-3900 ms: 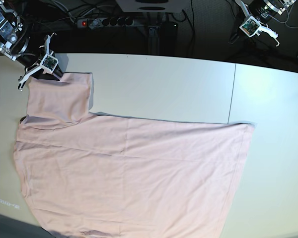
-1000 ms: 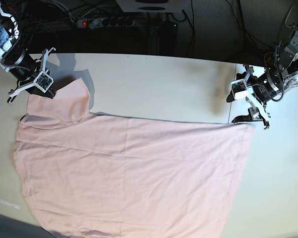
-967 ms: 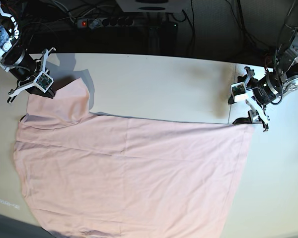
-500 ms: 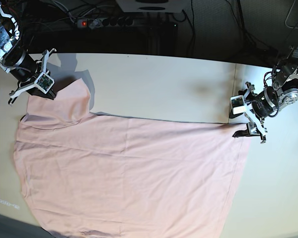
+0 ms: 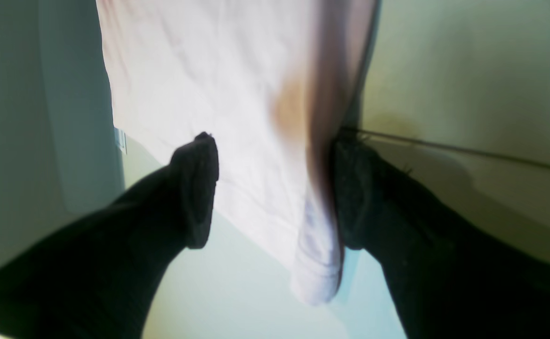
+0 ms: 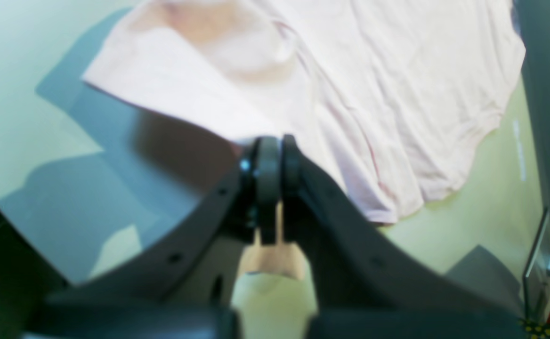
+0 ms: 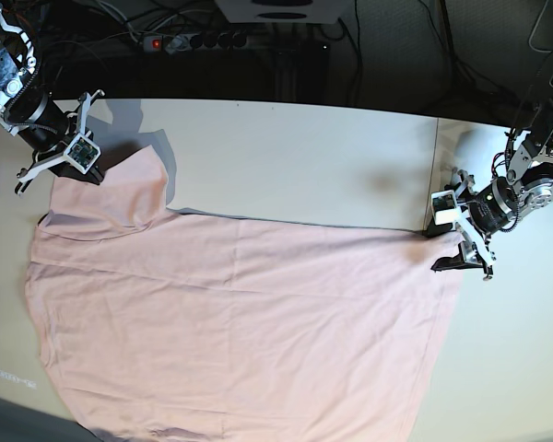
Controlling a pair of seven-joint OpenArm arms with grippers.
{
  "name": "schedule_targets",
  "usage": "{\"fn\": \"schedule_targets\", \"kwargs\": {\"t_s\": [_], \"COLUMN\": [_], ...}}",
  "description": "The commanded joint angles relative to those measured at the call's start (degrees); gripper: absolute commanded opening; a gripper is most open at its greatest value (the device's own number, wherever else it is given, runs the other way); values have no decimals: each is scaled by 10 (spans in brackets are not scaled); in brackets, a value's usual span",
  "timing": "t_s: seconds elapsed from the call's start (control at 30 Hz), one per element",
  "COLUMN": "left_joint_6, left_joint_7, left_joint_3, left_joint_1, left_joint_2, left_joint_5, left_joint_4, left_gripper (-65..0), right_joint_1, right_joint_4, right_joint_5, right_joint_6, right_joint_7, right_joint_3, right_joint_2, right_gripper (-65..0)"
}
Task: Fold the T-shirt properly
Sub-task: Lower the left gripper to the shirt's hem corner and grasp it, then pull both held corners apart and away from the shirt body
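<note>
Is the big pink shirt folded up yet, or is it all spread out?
Mostly spread out. The T-shirt lies flat over the table, with no body fold; only the sleeve corner pinched by the right gripper is lifted.

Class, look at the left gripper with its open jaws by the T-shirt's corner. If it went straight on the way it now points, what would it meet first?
Most likely the T-shirt: the left gripper has its jaws open astride the hem corner, so the cloth lies directly ahead. Depth is unclear.
</note>
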Motion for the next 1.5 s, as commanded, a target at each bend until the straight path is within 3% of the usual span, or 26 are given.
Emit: {"fn": "schedule_targets", "kwargs": {"t_s": [0.0,0.07,0.2,0.23,0.6,0.77,0.93,1.27,1.47], "left_joint_6": [-59,-76,-88,-88,-88,-113,-113,-113,-113], "left_joint_7": [17,-5,-17,-16,-9,41,87,91,91], "left_joint_3": [5,5,5,5,0,0,-5,-137,-183], "left_joint_1": [6,6,8,8,8,16,59,176,234], "left_joint_2": [-8,-8,-8,-8,-8,-11,-26,-29,-29], "left_joint_5": [28,40,48,48,-33,-51,-68,-68,-68], "left_joint_4": [-10,-12,-12,-12,2,50,117,177,215], "left_gripper": [-236,-288,-616,-650,-650,-650,-650,-650,-650], "right_joint_1": [2,2,1,1,2,1,1,-4,-66], "right_joint_4": [7,7,7,7,7,7,11,57,91], "right_joint_5": [0,0,0,0,0,0,0,7,5], "right_joint_6": [28,28,28,28,28,28,28,28,13], "right_joint_7": [7,7,7,7,-4,-28,-56,-135,-137], "right_joint_3": [7,7,7,7,7,7,7,8,49], "right_joint_2": [12,11,11,11,11,11,11,11,8], "right_gripper": [-650,-650,-650,-650,-650,-650,-650,-650,-650]}}
